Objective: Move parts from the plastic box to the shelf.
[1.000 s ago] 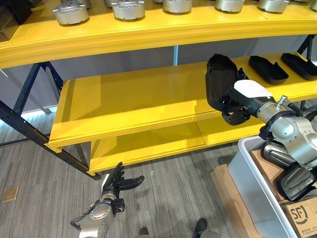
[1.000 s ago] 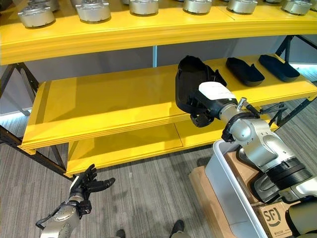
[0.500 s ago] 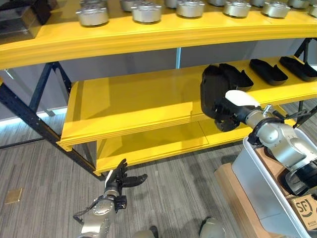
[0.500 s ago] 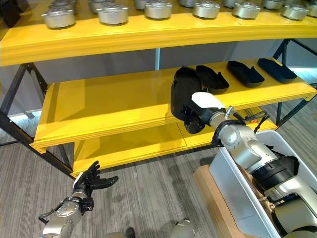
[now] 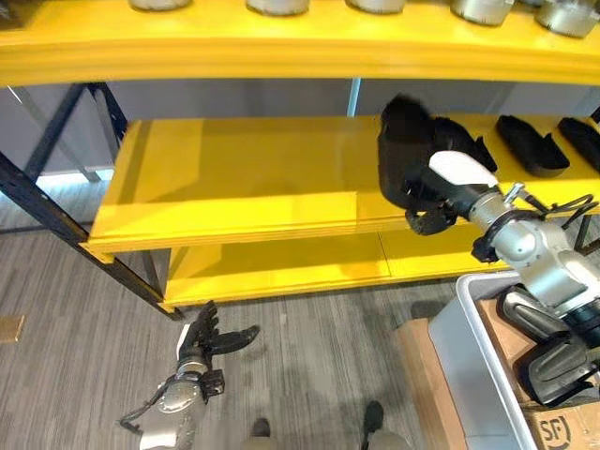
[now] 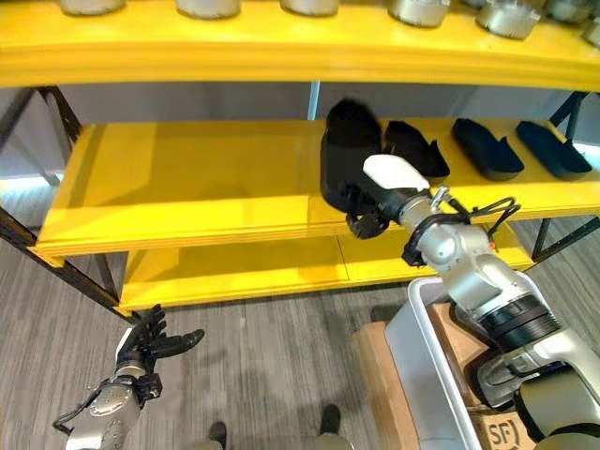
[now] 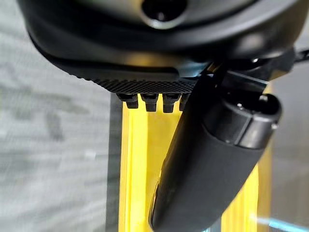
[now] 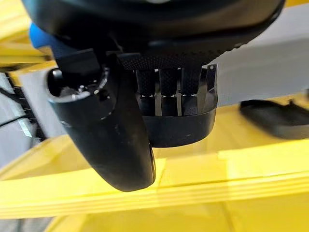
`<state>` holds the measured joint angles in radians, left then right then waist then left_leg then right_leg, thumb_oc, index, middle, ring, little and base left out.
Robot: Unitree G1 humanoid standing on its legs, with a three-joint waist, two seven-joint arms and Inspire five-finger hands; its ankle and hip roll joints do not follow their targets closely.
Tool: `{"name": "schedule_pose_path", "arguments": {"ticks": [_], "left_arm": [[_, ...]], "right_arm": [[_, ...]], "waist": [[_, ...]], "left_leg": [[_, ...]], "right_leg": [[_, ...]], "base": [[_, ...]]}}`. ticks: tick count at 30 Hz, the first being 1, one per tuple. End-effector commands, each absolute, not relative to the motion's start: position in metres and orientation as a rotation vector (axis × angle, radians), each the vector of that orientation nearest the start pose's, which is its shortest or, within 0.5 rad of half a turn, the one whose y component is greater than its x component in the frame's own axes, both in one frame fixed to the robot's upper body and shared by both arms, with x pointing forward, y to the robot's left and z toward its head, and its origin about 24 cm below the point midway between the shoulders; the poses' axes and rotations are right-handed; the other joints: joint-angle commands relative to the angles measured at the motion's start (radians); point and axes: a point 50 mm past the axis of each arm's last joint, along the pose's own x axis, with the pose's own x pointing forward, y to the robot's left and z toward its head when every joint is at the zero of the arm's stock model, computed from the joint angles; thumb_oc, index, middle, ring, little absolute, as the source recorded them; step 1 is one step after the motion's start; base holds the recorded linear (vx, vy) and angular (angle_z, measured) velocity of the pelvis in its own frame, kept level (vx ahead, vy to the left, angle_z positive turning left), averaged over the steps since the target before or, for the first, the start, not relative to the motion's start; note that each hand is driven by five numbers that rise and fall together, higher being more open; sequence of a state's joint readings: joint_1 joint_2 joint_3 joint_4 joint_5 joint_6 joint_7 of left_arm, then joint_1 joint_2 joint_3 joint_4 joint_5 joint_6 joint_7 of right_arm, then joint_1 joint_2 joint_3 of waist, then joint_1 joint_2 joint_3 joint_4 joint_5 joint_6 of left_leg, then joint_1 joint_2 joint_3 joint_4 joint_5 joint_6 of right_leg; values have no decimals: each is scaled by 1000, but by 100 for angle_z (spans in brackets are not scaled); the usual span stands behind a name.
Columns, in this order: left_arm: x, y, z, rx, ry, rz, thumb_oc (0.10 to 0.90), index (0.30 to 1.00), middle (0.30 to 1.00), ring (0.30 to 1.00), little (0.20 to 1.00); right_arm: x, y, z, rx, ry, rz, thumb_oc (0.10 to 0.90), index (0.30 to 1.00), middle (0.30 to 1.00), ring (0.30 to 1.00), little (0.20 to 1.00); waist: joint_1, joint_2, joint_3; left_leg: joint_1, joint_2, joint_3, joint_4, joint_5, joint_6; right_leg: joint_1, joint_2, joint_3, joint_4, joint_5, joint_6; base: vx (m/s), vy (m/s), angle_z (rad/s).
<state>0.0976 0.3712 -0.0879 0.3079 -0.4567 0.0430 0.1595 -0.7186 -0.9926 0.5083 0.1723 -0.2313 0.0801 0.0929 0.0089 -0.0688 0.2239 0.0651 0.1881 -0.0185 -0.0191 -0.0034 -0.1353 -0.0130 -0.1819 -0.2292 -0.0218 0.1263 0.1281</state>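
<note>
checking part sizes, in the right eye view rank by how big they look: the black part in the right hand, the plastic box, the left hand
1. plastic box, partly cropped
2. black part in the right hand
3. left hand, clearly smallest

Box and part sit at different depths, so that order is unsure.

The right hand [image 5: 433, 195] has kept the black part [image 5: 401, 150] in about the same place over the middle shelf [image 5: 244, 183], and it now stands upright just beside the nearest black part already lying there [image 5: 461, 142].

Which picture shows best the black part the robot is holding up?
The right eye view: the black part stands whole on edge above the middle shelf, gripped by the right hand. The left eye view shows much the same. The right wrist view shows just its lower edge past the fingers.
</note>
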Motion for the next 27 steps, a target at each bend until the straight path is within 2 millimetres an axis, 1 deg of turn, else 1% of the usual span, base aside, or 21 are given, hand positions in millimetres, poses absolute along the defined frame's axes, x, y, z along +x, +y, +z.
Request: {"name": "schedule_pose_path", "arguments": {"ticks": [1, 6, 7, 8, 9, 10, 11, 12, 13, 14, 15, 16, 17, 18, 19, 20, 21, 22, 23, 25, 27], "left_arm": [[231, 235, -5, 22, 270, 151, 900, 1000, 1000, 1000, 1000], [231, 232, -4, 9, 262, 147, 900, 1000, 1000, 1000, 1000], [231, 232, -4, 7, 262, 145, 900, 1000, 1000, 1000, 1000], [230, 233, -4, 7, 266, 148, 900, 1000, 1000, 1000, 1000], [230, 233, -4, 6, 266, 148, 900, 1000, 1000, 1000, 1000], [229, 236, -4, 7, 267, 159, 900, 1000, 1000, 1000, 1000], [228, 236, -4, 5, 267, 160, 900, 1000, 1000, 1000, 1000], [227, 238, -4, 6, 265, 167, 900, 1000, 1000, 1000, 1000], [225, 242, -2, -2, 260, 175, 900, 1000, 1000, 1000, 1000], [226, 241, -1, -3, 259, 175, 900, 1000, 1000, 1000, 1000], [227, 242, 0, -5, 253, 173, 900, 1000, 1000, 1000, 1000], [227, 241, 1, -8, 253, 173, 900, 1000, 1000, 1000, 1000], [227, 241, 0, -11, 258, 172, 900, 1000, 1000, 1000, 1000], [227, 241, 0, -10, 258, 172, 900, 1000, 1000, 1000, 1000], [229, 240, 2, -12, 251, 172, 900, 1000, 1000, 1000, 1000], [230, 240, 3, -8, 249, 167, 900, 1000, 1000, 1000, 1000], [230, 240, 3, -7, 249, 166, 900, 1000, 1000, 1000, 1000], [231, 238, 1, -7, 256, 166, 900, 1000, 1000, 1000, 1000], [230, 237, 0, -6, 258, 160, 900, 1000, 1000, 1000, 1000], [227, 237, -4, -7, 272, 162, 900, 1000, 1000, 1000, 1000], [228, 236, -4, -8, 275, 156, 900, 1000, 1000, 1000, 1000]], "right_arm": [[336, -224, 286, -1360, -493, -31, 400, 300, 300, 300, 300], [334, -218, 294, -1353, -540, -27, 400, 300, 300, 300, 300], [333, -216, 295, -1353, -548, -23, 400, 300, 300, 300, 300], [333, -211, 299, -1362, -570, -10, 400, 300, 300, 300, 300], [333, -211, 299, -1362, -570, -10, 400, 300, 300, 300, 300], [332, -205, 304, -1373, -599, 4, 400, 300, 300, 300, 300], [333, -204, 305, -1373, -600, 5, 400, 300, 300, 300, 300], [333, -199, 308, -1375, -621, 18, 400, 300, 300, 300, 300], [332, -193, 315, -1382, -648, 21, 400, 300, 300, 300, 300], [333, -193, 316, -1382, -650, 21, 400, 300, 300, 300, 300], [333, -190, 320, -1377, -665, 17, 400, 300, 300, 300, 300], [333, -192, 321, -1368, -662, 5, 400, 300, 300, 300, 300], [333, -194, 319, -1367, -656, 1, 400, 300, 300, 300, 300], [333, -194, 319, -1366, -655, 0, 400, 300, 300, 300, 300], [332, -195, 319, -1363, -650, 1, 400, 300, 300, 300, 300], [332, -197, 316, -1355, -642, 0, 400, 300, 300, 300, 300], [332, -197, 316, -1354, -641, -1, 400, 300, 300, 300, 300], [332, -198, 311, -1344, -635, 2, 400, 300, 300, 300, 300], [332, -200, 309, -1334, -627, 2, 400, 300, 300, 300, 300], [335, -196, 295, -1300, -614, 30, 400, 300, 300, 300, 300], [335, -200, 287, -1288, -586, 35, 400, 300, 300, 300, 300]], "waist": [[4, 0, -121], [0, 22, -115], [-1, 25, -113], [-3, 28, -112], [-3, 29, -112], [2, 22, -105], [0, 24, -105], [8, 20, -97], [46, 0, -65], [40, 1, -63], [51, -14, -43], [63, -37, -16], [61, -35, -13], [62, -36, -12], [65, -24, -12], [66, -20, -10], [67, -22, -11], [71, -5, -13], [68, -2, -18], [72, -1, -28], [71, -4, -39]], "left_leg": [[36, 85, -6, -21, -33, -15], [30, 115, -4, -47, 3, -25], [27, 122, -4, -50, 10, -26], [23, 145, -6, -47, 22, -25], [22, 145, -6, -47, 22, -25], [10, 164, -7, 9, 40, -23], [6, 166, -8, 14, 38, -24], [-25, 174, -18, 90, 76, -23], [-99, 153, -67, 213, 182, -9], [-106, 152, -74, 222, 181, -10], [-156, 129, -94, 296, 196, 8], [-204, 107, -67, 390, 177, 31], [-217, 119, -34, 359, 171, 24], [-214, 118, -33, 355, 172, 24], [-238, 110, -13, 218, 141, 5], [-249, 111, -2, 162, 151, -4], [-245, 110, -1, 155, 155, -4], [-255, 104, 3, 98, 170, -12], [-234, 110, 1, 98, 159, -11], [-213, 77, -20, 125, 91, -5], [-218, 61, -6, 153, 58, -2]], "right_leg": [[-71, -99, 28, 120, -71, 67], [-107, -75, 37, 192, -126, 49], [-120, -67, 40, 214, -141, 44], [-143, -40, 51, 259, -174, 26], [-144, -39, 51, 260, -174, 26], [-149, -11, 61, 268, -194, 7], [-151, -10, 61, 269, -194, 6], [-139, 11, 64, 257, -202, -12], [-102, 42, 64, 226, -209, -47], [-99, 41, 59, 223, -207, -47], [-80, 46, 44, 208, -209, -64], [-52, 47, 19, 196, -222, -81], [-44, 45, 5, 193, -231, -78], [-43, 44, 6, 193, -231, -78], [-36, 40, -6, 190, -239, -64], [-30, 36, -7, 194, -243, -56], [-31, 34, -7, 195, -245, -56], [-30, 35, -14, 219, -250, -47], [-34, 29, -5, 247, -257, -45], [-23, 8, 15, 243, -253, -25], [3, -16, 9, 233, -248, -15]], "base": [[34, -103, 8], [-1, -90, -1], [-2, -233, 3], [8, -185, 7], [15, -294, 4], [1, -151, 4], [-11, -248, 0], [-62, -286, 0], [-69, -283, -9], [-86, -288, -32], [-38, -264, -5], [-8, -283, 16], [24, -182, 39], [106, 21, 33], [126, 66, 49], [127, 66, 70], [105, 89, 63], [113, 104, 29], [149, 145, 3], [143, 146, -27], [161, 134, -57]]}}
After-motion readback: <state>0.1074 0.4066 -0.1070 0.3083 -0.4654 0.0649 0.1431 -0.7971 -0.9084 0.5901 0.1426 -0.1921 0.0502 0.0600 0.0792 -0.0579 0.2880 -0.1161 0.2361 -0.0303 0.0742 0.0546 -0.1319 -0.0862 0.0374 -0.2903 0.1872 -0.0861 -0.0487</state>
